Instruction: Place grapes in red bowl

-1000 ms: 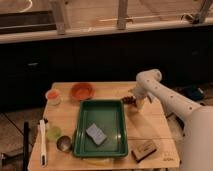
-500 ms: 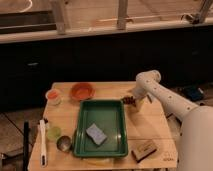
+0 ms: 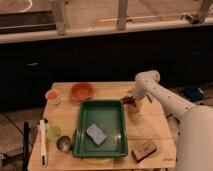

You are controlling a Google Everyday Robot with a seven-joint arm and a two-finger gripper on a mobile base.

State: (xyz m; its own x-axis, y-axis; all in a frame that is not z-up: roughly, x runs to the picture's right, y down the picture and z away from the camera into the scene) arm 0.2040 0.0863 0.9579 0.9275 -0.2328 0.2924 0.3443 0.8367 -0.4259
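Green tray (image 3: pixel 112 115) takes up mid-counter (image 3: pixel 150 125), with a sponge (image 3: pixel 96 134) inside and a metal cup (image 3: pixel 63 143) at its near-left corner. Grapes (image 3: pixel 129 100) sit just off the tray's far-right corner. Gripper (image 3: pixel 134 101) is down on them, presumably for the pick; can't tell if it's clamped or wide. Bowl (image 3: pixel 81 91) is just past the tray's far-left corner. Likely path: lift, then cross along the tray's far rim. It's open there, but the counter's back edge is close.

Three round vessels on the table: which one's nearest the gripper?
The red bowl, wide and orange-red, behind the green tray. The gripper sits right of the tray; the pale cup and metal cup lie farther left.
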